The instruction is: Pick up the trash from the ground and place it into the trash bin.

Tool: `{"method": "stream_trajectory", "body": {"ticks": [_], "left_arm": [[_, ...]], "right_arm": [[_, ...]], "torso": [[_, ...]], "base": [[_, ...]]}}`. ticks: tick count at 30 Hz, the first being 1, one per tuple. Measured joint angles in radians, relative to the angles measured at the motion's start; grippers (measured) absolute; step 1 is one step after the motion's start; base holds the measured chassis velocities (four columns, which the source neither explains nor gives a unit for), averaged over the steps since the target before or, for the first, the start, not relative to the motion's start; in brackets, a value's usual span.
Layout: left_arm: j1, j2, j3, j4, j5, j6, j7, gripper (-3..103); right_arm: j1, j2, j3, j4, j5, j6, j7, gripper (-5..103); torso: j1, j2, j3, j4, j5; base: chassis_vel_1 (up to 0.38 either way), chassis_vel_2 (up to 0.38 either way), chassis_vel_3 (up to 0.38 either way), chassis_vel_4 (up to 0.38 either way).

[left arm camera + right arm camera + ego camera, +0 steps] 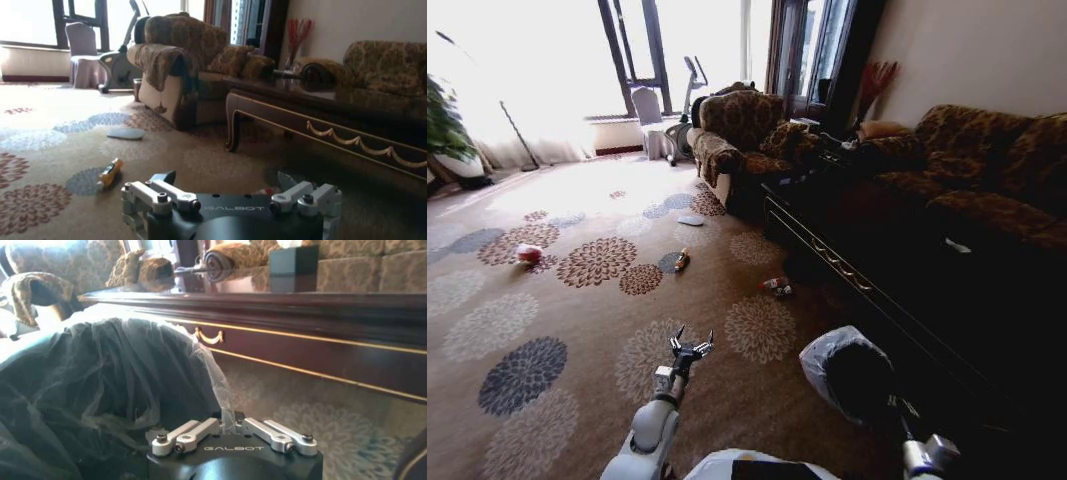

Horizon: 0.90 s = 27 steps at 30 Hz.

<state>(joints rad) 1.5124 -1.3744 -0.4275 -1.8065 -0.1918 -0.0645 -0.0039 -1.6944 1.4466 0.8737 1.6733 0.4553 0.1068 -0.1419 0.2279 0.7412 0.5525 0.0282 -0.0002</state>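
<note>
The trash bin [852, 375] is held up off the carpet [577, 330] close in front of me on the right, beside the dark coffee table [907, 270]; it is a round black bucket with a grey-white bag bunching over its rim. I am holding it with the right gripper [230, 426], whose fingers are pinched together on the bag's edge. The left gripper [691, 348] is hanging low over the carpet with its fingers spread wide and nothing between them.

I judge I am at the approach step, with no litter collected in hand. The nearest pieces are well apart from the claw: the small orange-yellow bottle [682, 260] lying flat ahead and a red-and-white scrap [776, 287] near the table's edge. Farther left, the pink-white wad [528, 254] is resting on a flower pattern. Next I need to advance the left arm over one piece and lower it.
</note>
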Motion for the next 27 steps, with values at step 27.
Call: {"method": "stream_trajectory", "body": {"ticks": [27], "left_arm": [[0.089,-0.159,0.009,0.0,0.15,-0.067,-0.062,100]], "right_arm": [[0.064,-0.087,-0.037,-0.123,0.0,0.076,-0.036,1]], "torso": [[0.0,0.0,0.0,-0.0001,0.0003]], "base": [[-0.028,-0.029,-0.026,-0.027]]}}
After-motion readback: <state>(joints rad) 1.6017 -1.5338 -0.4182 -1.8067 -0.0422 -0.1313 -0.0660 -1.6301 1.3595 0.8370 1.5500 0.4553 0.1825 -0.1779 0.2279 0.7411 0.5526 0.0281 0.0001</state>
